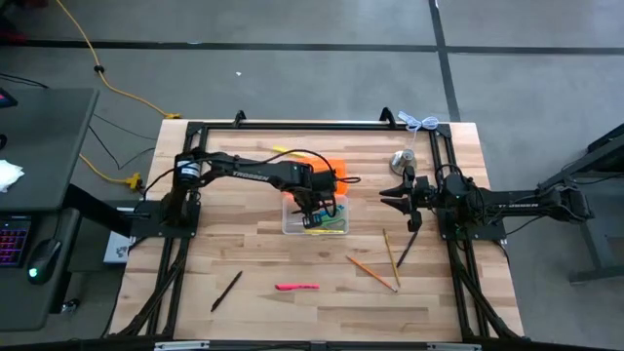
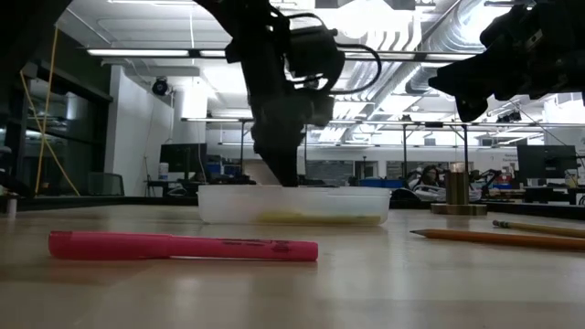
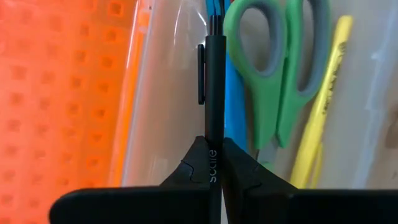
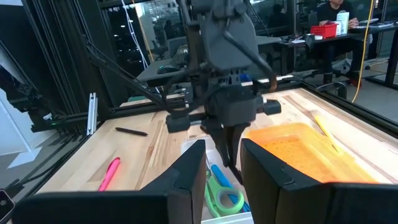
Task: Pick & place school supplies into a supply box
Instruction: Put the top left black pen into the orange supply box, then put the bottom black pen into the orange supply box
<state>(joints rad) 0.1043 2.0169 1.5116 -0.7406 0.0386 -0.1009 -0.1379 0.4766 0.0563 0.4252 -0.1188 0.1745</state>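
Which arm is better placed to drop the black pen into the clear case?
Left. Its tool is shut on the slim black pen, directly over the clear plastic case. The right tool hangs open and empty, off to the side.

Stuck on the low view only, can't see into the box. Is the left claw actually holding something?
Observer: Yes. The left claw is shut on a black pen, over the clear box.
Operator: Anything in the box already?
Observer: Green scissors, a yellow pen and a blue one.
Operator: What's left on the table besides the pink marker?
Observer: Another black pen on the left arm's side and two wooden pencils near the right claw, which waits open.
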